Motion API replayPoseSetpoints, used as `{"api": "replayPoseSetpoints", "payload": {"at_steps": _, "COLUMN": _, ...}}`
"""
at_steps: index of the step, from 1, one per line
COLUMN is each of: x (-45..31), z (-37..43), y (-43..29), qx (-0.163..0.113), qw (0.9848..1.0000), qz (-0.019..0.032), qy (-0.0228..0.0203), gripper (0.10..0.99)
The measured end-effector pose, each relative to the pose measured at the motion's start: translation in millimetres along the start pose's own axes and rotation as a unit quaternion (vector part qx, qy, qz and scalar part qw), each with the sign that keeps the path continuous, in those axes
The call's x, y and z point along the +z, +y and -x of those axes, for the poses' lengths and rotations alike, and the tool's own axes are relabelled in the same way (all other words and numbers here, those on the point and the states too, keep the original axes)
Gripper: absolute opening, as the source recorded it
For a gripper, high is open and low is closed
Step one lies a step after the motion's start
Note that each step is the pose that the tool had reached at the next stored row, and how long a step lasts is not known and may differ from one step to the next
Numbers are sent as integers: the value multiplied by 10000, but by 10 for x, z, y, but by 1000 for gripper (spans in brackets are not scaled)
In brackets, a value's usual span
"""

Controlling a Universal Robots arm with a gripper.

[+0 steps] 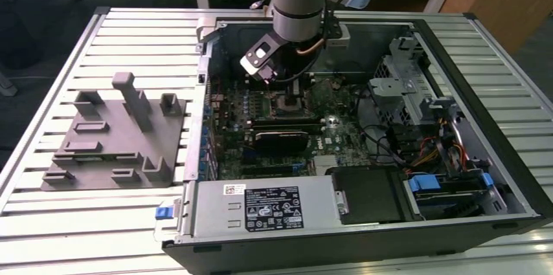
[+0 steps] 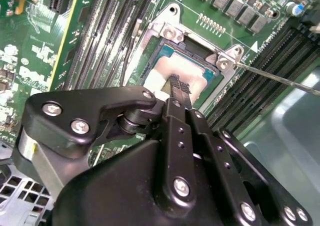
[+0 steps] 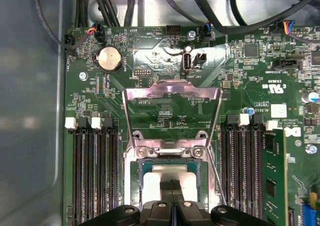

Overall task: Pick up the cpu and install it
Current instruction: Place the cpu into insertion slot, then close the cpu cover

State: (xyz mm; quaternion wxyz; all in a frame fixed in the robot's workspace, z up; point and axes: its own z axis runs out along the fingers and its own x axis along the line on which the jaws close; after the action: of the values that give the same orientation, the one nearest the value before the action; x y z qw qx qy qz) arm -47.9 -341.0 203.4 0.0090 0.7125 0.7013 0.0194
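The cpu (image 2: 192, 68) is a flat square chip with a silver-white top, and it lies in the motherboard socket (image 2: 167, 48). In the first wrist view the cpu (image 3: 152, 178) sits below the raised metal load plate (image 3: 172, 93). My gripper (image 2: 175, 83) hangs straight over the chip's middle with its two black fingers pressed together and their tips at its top face. Whether they touch it I cannot tell. In the exterior view the gripper (image 1: 278, 84) reaches down into the open computer case (image 1: 467, 48) above the socket (image 1: 285, 103).
A thin socket lever (image 2: 280, 78) sticks out beside the socket. Memory slots (image 3: 95, 171) flank it on both sides. A grey plastic fixture block (image 1: 112, 139) stands on the slatted table at the exterior view's left. The power supply (image 1: 259, 207) and drive cage (image 1: 406, 87) crowd the case.
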Motion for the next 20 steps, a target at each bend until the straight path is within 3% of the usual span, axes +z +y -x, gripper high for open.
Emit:
{"api": "replayPoseSetpoints", "payload": {"at_steps": 13, "x": -398, "z": -6, "y": 16, "qx": 0, "qw": 10000, "qz": 38, "qy": 1, "gripper": 106}}
{"api": "replayPoseSetpoints", "payload": {"at_steps": 20, "x": -450, "z": -7, "y": 18, "qx": -1, "qw": 10000, "qz": 43, "qy": 1, "gripper": 106}}
